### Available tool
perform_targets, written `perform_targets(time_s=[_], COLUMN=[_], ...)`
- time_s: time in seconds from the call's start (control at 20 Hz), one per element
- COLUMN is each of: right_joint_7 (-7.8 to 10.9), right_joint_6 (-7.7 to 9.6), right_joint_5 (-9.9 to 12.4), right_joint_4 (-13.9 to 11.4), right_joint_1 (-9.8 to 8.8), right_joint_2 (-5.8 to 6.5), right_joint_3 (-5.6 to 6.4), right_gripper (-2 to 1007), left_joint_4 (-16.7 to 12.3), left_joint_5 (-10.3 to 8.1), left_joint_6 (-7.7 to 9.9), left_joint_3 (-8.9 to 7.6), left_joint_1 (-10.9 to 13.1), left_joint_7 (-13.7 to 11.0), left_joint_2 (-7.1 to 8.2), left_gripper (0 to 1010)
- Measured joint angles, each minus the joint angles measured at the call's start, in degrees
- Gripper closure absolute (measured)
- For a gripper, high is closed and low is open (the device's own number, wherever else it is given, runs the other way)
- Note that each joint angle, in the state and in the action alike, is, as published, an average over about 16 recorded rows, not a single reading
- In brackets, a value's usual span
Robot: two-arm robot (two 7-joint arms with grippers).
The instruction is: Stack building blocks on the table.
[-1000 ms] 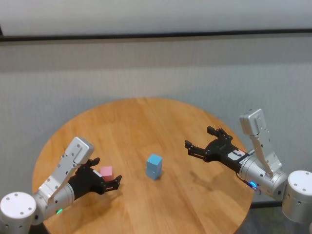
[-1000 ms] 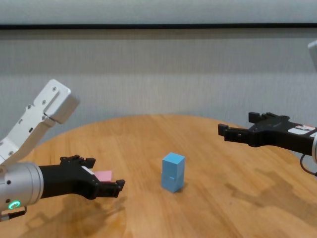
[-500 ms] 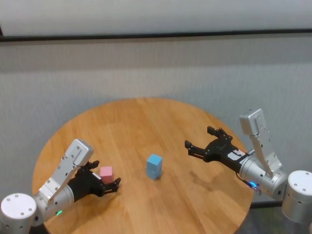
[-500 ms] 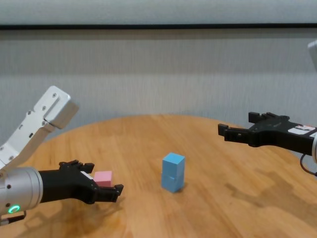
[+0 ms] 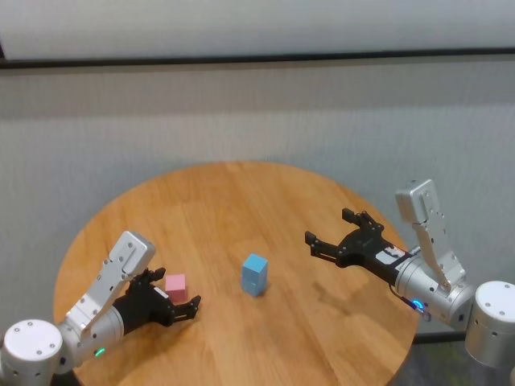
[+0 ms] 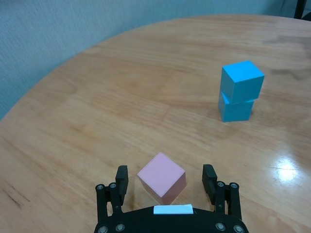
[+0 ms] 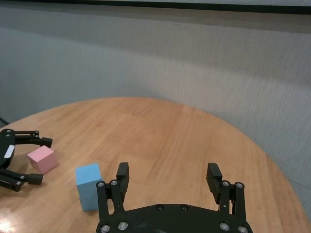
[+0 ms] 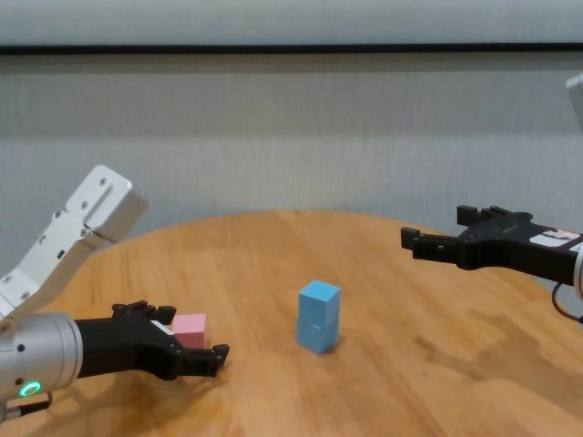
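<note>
Two light blue building blocks (image 5: 255, 274) stand stacked near the middle of the table (image 5: 241, 193); the stack (image 6: 240, 90) also shows in the left wrist view. The pink block (image 5: 175, 283) lies on the wood to the left. My left gripper (image 5: 179, 288) is low over the table and open, its fingers on either side of the pink block (image 6: 162, 177) with gaps on both sides. My right gripper (image 5: 328, 226) hovers open above the table's right part, well clear of the blue stack (image 7: 89, 186), with nothing between its fingers.
The round wooden top ends close behind my left arm and under my right arm. A grey wall (image 5: 257, 112) runs behind the table. Bare wood (image 8: 410, 364) lies between the blue stack and my right gripper.
My left gripper has sunk toward the table, so the pink block now sits between its fingers. The right arm and the blue stack have not moved.
</note>
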Motion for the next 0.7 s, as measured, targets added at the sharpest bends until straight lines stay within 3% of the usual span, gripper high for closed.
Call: perform_targets(time_s=[0.4,0.7], right_joint_7=[0.0,0.0], right_joint_6=[0.0,0.0], right_joint_5=[0.0,0.0], right_joint_4=[0.0,0.0], right_joint_1=[0.0,0.0], right_joint_2=[0.0,0.0], right_joint_3=[0.0,0.0], right_gripper=[0,0], left_joint_4=[1.7,2.5], left_joint_5=[-0.26,-0.33], left_joint_6=[-0.53,-1.0], left_joint_3=[0.1,0.26], left_joint_1=[-0.7,-1.1], left_joint_7=[-0.5,-0.8], left_joint_2=[-0.41,-0.55], left_gripper=[29,120])
